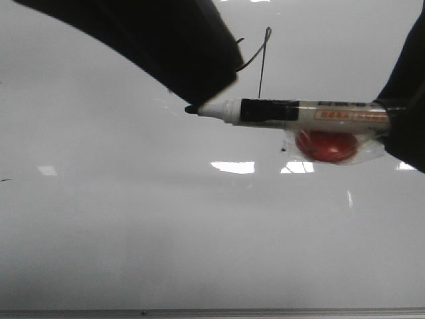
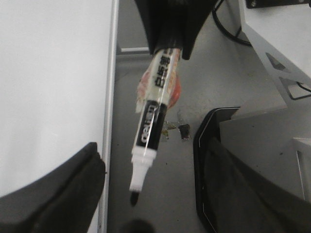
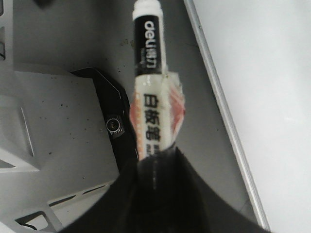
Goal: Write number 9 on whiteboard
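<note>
Where the dark left arm crossed the top of the front view, found the thin black marker-drawn number 9 [image 1: 264,63] already on the large glossy pale grey-white whiteboard [image 1: 199,252], high and a little right of centre. Saw a long, slightly slanted tail down to where the marker hid it; saw only part of the loop, with the rest hidden behind the arm. Judged the writing done, or close to it, though could not check the hidden part of the loop. Judged little left beyond drawing back from the board and putting the pen away.

Noted the white-and-black barrelled whiteboard marker [image 1: 292,111] lying level across the front view, uncapped, black tip pointing left, hiding the lower end of the tail. Could not tell from that view whether the tip touched the board. Recorded a red lump [image 1: 325,146] bound under clear tape against the barrel.

Found the right fingers [image 3: 155,194] clenched around the rear end of the marker, grip firm and barrel straight out ahead. Found the left fingers [image 2: 58,194] spread wide, holding nothing, with the marker tip hanging between them and touching neither.

Logged the thin grey metal edge strip [image 2: 111,97] and the grey surface [image 2: 204,87] beside it in both wrist views.
</note>
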Tool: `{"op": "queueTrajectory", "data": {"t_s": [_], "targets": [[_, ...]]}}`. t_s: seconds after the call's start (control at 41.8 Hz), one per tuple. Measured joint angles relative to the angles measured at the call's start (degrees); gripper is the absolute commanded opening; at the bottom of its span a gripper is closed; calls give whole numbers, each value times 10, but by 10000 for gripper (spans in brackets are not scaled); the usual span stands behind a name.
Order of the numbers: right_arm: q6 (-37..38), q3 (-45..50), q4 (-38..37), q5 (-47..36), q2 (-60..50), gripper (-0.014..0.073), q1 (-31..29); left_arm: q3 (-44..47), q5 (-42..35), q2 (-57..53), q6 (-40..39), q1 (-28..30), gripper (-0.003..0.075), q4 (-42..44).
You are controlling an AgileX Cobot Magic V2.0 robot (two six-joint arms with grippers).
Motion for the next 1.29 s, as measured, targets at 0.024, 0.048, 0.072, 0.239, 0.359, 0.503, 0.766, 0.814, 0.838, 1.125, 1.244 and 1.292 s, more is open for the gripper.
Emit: {"op": "queueTrajectory", "data": {"t_s": [0.024, 0.048, 0.072, 0.239, 0.359, 0.503, 0.766, 0.814, 0.838, 1.125, 1.244, 1.292], "targets": [[-3, 0, 1, 0, 0, -67, 0, -3, 0, 10, 0, -5, 438, -1], [-4, 0, 1, 0, 0, -67, 0, -4, 0, 17, 0, -7, 438, -1], [-5, 0, 2, 0, 0, -67, 0, -6, 0, 26, 1, -11, 438, -1], [-6, 0, 5, -3, 0, -67, 0, -8, -1, 57, 8, -13, 392, -1], [-7, 0, 5, -10, 0, -67, 0, -8, -11, 60, 14, -13, 266, -1], [-7, 0, 5, -11, 0, -62, 0, -9, -30, 60, 17, -13, 83, -1], [-16, 0, 1, -13, 0, 412, 0, -9, -22, 60, 27, -16, -19, 2], [-15, 0, 1, -14, 0, 510, 0, -9, -26, 60, 23, -16, -19, 2], [-14, 0, 2, -14, 0, 545, 0, -9, -27, 60, 19, -16, -19, 2], [107, -6, -77, -13, -75, 622, -58, -9, -18, 26, -221, -4, -19, 211], [148, -7, -99, -12, -118, 622, -99, -9, -7, -7, -377, 36, -19, 325], [154, -7, -101, -10, -130, 622, -109, -8, -7, -23, -422, 61, -19, 359]]}}
